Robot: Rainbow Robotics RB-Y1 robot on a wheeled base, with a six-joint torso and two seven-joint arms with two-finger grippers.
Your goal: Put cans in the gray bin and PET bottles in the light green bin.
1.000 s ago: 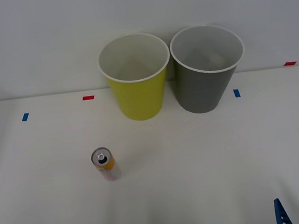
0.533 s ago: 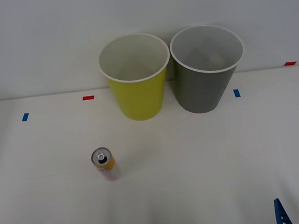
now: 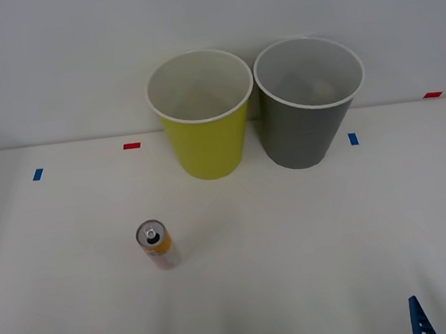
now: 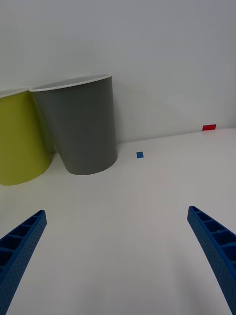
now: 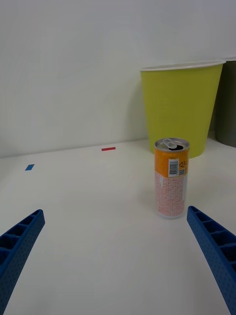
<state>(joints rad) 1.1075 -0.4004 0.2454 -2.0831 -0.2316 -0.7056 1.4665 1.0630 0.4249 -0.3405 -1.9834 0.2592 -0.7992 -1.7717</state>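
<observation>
Can [image 3: 158,245]: we count one, upright on the desk [image 3: 310,237], nearer its left front, well apart from both bins
Bins: two at the back edge; light green bin [image 3: 202,113] just beside gray bin [image 3: 309,100]
Left gripper [image 5: 115,261]: front edge; jaws wide open, empty
Right gripper [image 4: 115,261]: front edge; likewise

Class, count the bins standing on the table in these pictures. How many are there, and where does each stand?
2. The light green bin stands at the table's far edge by the wall; the gray bin stands just to its right, close beside it. Their insides are only partly visible.
</observation>
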